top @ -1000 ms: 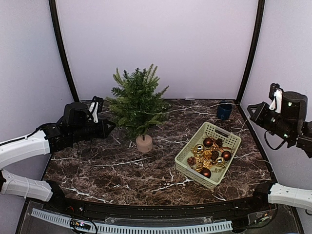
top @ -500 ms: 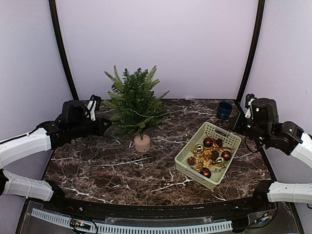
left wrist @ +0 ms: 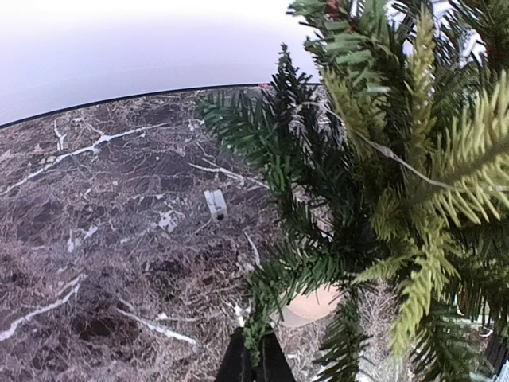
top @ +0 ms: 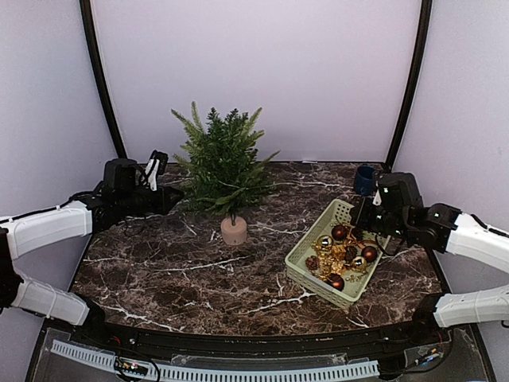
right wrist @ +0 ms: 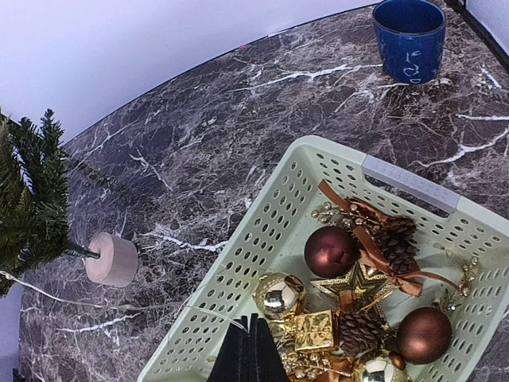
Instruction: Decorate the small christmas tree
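**Tree held, string to drape**

My left gripper [left wrist: 254,364] is closed, and a low branch tip of the tree [top: 225,163] seems to be pinched between its fingers, though the wrist view cuts them off and I cannot be sure. The tree stands in its pot [top: 234,231] at the back left of the table [top: 159,278], well apart from the basket [right wrist: 413,185] on the right. My right gripper [right wrist: 249,350] hangs over the basket's far rim with its fingers together, holding the string.

I judge the step in hand to be draping the string on the tree. I should spread the right fingers before going down and pick the brown ball [right wrist: 330,251], which lies clear on top. I should grip it at its cap, not across the slippery round. The left should only steady the branch, not drag it.

The blue cup [right wrist: 409,36] bears white marks I cannot read. I see no other writing.
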Controlling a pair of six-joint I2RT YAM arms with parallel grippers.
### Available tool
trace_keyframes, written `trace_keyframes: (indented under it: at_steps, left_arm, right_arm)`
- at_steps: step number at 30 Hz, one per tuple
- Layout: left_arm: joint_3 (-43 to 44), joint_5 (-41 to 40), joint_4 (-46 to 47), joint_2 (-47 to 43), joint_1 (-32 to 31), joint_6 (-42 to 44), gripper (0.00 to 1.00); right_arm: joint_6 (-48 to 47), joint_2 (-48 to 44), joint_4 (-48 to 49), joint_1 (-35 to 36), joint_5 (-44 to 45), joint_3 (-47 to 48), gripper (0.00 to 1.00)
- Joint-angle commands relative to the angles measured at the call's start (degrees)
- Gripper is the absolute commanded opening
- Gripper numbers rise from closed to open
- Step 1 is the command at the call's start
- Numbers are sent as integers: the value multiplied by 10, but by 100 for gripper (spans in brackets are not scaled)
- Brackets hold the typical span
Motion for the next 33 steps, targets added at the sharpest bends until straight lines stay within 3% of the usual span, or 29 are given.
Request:
trace_keyframes:
  at_steps: [1, 4, 6, 10, 14, 22, 24, 27, 33]
  left_arm:
    - [38, 43, 38, 32, 26, 30, 0]
    - [58, 51, 40, 46, 35, 36, 5]
    - [70, 49, 35, 45, 36, 39, 19]
    - [58, 28, 22, 13, 37, 37, 58]
    - [21, 26, 7, -60, 37, 15, 73]
    - [-58, 82, -11, -162, 34, -83, 74]
    - [-65, 94, -13, -167, 30, -102, 69]
    - [-66, 110, -12, -159, 20, -123, 47]
    - [-67, 117, 12, -137, 14, -135, 42]
  right_arm:
    - [6, 18, 61, -4, -27, -6, 0]
    - [9, 29, 71, -4, -39, -7, 0]
    - [10, 33, 76, -4, -46, -7, 0]
    - [5, 32, 83, -4, -55, -8, 0]
    - [-5, 28, 80, -4, -58, -6, 0]
    - [-10, 27, 92, -4, -70, -7, 0]
    - [-10, 28, 96, -4, -73, -8, 0]
    - [-12, 33, 103, -4, -79, -9, 0]
    - [-12, 34, 107, -4, -83, -11, 0]
